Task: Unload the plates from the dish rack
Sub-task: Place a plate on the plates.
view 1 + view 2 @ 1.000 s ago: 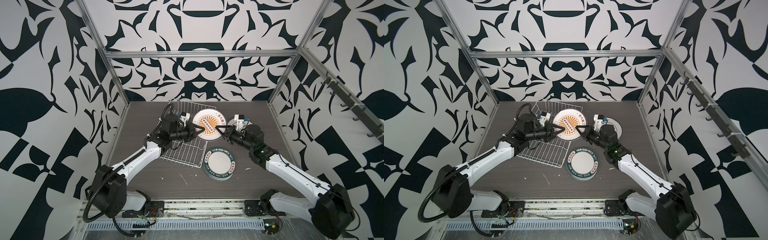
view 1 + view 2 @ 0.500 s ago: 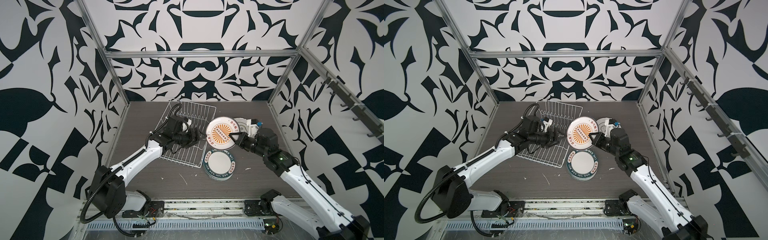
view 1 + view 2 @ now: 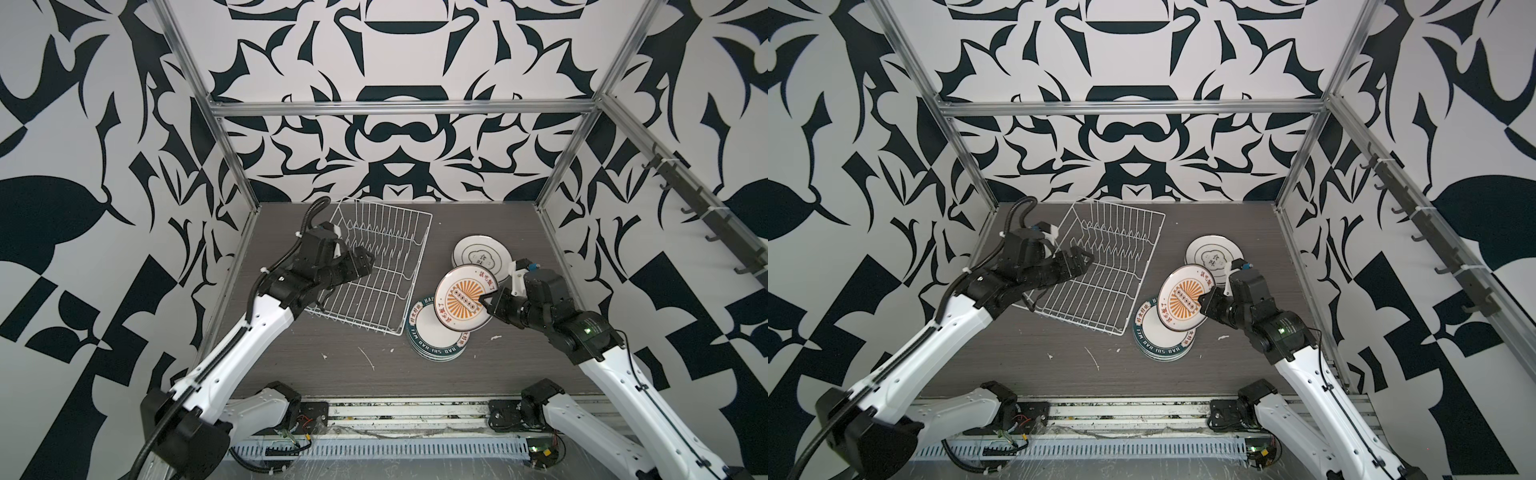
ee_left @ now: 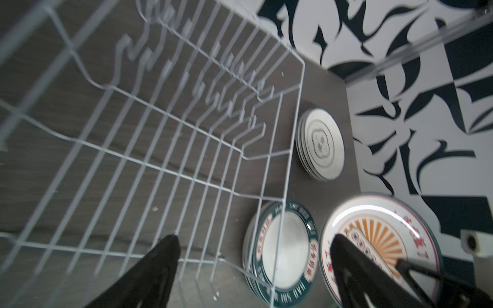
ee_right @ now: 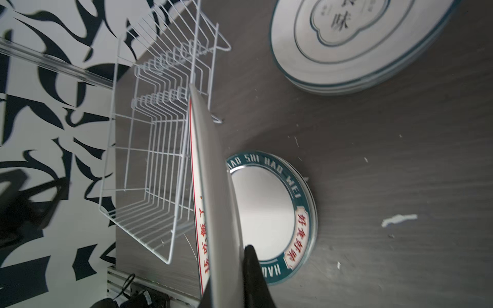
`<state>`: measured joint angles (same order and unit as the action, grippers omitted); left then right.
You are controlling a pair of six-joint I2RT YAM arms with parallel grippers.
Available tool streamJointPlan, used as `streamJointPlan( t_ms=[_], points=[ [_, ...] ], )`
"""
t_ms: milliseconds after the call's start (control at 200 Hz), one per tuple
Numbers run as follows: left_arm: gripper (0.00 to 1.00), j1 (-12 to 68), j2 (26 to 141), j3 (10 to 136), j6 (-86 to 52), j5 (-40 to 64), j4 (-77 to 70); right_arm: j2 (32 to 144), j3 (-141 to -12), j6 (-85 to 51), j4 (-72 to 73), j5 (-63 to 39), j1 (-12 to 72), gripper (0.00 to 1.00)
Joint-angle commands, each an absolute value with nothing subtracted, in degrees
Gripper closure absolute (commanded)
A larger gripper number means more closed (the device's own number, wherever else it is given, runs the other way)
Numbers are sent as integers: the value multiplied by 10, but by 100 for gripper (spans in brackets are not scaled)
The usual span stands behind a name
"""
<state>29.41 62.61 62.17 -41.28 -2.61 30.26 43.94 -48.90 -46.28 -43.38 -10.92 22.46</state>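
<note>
Sunburst plate [image 3: 461, 297] clamped at its rim in right gripper [image 3: 484, 300], tilted with face up toward dish rack [image 3: 374, 266], hanging just over teal-rimmed stack [image 3: 436, 340] beside rack's near corner. Set-down likely straight below, on right arm's side; cloud-emblem stack [image 3: 482, 257] just beyond. Left gripper [image 3: 363, 262] spread wide and empty over bare rack.

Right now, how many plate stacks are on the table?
2. The teal-rimmed stack sits at the dish rack corner nearest the robot; the cloud-emblem stack lies farther back. The sunburst plate is held tilted over the teal-rimmed one by the right fingers. Lower plates are hidden.
</note>
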Motion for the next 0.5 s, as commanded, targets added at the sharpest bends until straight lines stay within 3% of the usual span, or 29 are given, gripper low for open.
streamJointPlan(
  t_ms=[0, 495],
  points=[
    [2, 294, 585, 589, -391, -193, 332, 446, -493, -450, -471, -112, 222, 100],
    [1, 293, 494, 512, -357, -398, 282, 542, -451, -436, -437, -144, 227, 100]
  ],
)
